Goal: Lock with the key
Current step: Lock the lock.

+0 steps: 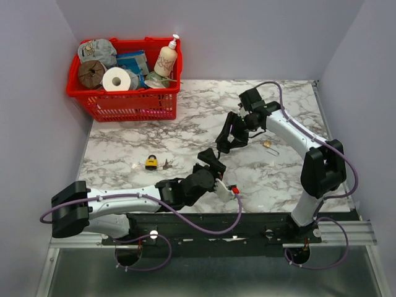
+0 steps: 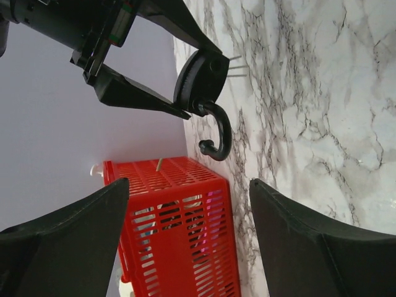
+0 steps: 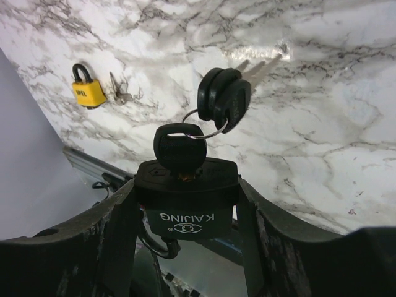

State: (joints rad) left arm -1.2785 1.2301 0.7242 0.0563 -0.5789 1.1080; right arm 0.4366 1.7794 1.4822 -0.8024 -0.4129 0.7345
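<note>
- Top view: your L gripper (image 1: 211,162) is held well above the table (image 1: 124,139), front-centre, jaws apart w/ nothing btwn them.
- The R gripper (image 1: 226,141) is just beyond it, angled down toward it. The two are close but apart. What it holds blends w/ the dark fingers here.
- A yellow padlock (image 1: 151,163) lies on the table left of the L gripper, small keys (image 1: 166,164) just beside it.
- A red basket (image 1: 130,99) stands in the back-left corner w/ a lotion bottle (image 1: 166,59) and a paper roll (image 1: 116,79) inside.
- L wrist view: your L jaws stand wide open and hold nothing, w/ the basket in the bkgd.
- Ahead of them the R fingers close around the black padlock body. A shackle (image 2: 218,131) hangs out below as a hook, and one end looks free.
- R wrist view: your R jaws are clamped on the body of the black padlock (image 3: 185,210), "KAIJING" reading upside down.
- A key (image 3: 179,148) w/ a black head sits in the keyhole. A key ring (image 3: 201,127) through it carries spare keys (image 3: 224,100), blades pointing away.
- The shackle is only partly visible under the body, in shadow. You can't tell its latch state from this view.
</note>
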